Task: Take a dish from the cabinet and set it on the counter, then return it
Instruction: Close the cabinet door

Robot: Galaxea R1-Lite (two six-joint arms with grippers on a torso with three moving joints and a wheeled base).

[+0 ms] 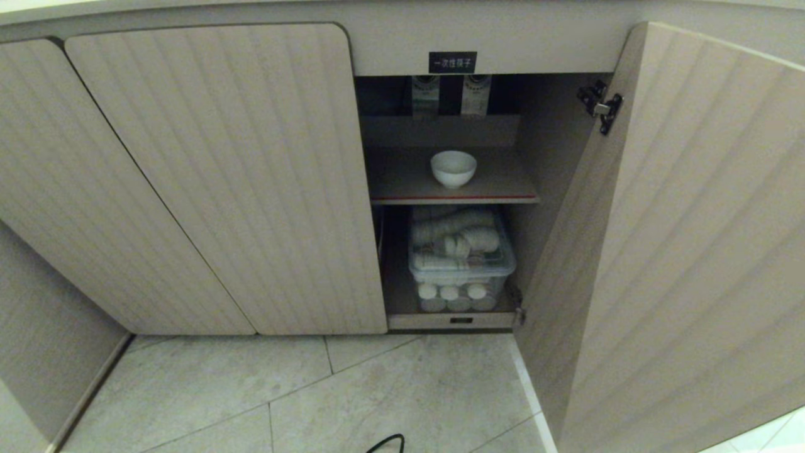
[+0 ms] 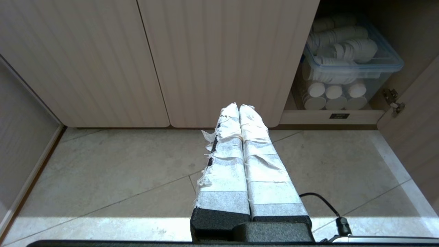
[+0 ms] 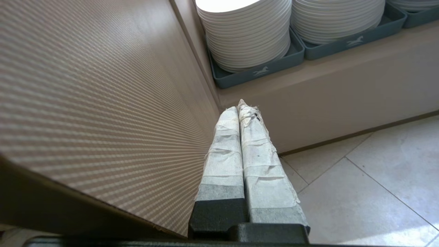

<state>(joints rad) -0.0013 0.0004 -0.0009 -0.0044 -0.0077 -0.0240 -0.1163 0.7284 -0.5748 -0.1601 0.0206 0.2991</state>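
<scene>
Small deep white ceramic bowl (image 1: pixel 453 168) sits mid-shelf in the open beige ribbed cabinet (image 1: pixel 207 176), so nothing's grabbed yet; right gripper (image 3: pixel 242 107) pinched together, empty, outside the door.

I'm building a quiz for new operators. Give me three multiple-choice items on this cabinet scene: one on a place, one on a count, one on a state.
1. Where is the white bowl?
A. on the red-edged upper shelf
B. in the clear storage bin
C. on the floor

2. How many bowls stand on that shelf?
A. three
B. one
C. none

3. How is the cabinet's right door?
A. shut
B. removed
C. swung open

Answers:
1 A, the bowl sits on the shelf above the bin.
2 B, only one bowl shows there in the head view.
3 C, the door stands wide on its hinge, baring both shelves.
</scene>
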